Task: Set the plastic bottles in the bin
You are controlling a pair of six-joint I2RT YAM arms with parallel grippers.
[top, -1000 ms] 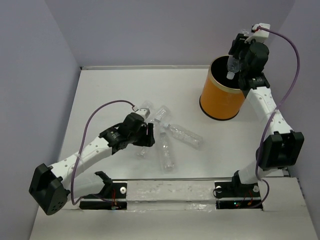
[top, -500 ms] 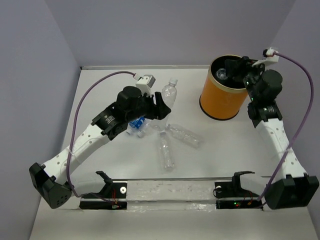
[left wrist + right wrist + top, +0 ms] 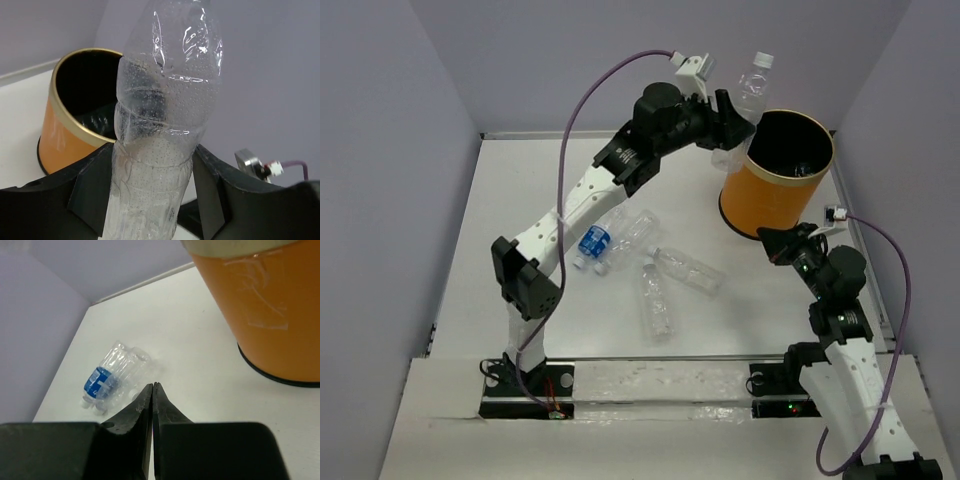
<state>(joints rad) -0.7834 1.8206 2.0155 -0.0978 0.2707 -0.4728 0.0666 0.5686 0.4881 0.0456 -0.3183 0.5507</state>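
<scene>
My left gripper (image 3: 732, 118) is shut on a clear plastic bottle (image 3: 752, 90) with a white cap and holds it upright in the air, just left of the bin's rim. In the left wrist view the bottle (image 3: 167, 115) fills the gap between the black fingers (image 3: 92, 187). The orange bin (image 3: 763, 195) with its gold rim stands at the back right, and crinkled plastic (image 3: 97, 122) shows inside it. Several more bottles lie mid-table, one with a blue label (image 3: 594, 242). My right gripper (image 3: 769, 240) is shut and empty, well above the table beside the bin's near side.
The loose bottles (image 3: 688, 270) lie bunched together between the two arms, one (image 3: 656, 312) nearest the front rail. The right wrist view shows the blue-label bottle (image 3: 105, 379) beyond the shut fingertips (image 3: 152, 386) and the bin wall (image 3: 270, 305) close on the right. Purple walls enclose the table.
The left arm lifted a bottle off the table and carried it up to the bin's rim. The right arm let its bottle into the bin, drew back down and shut.
</scene>
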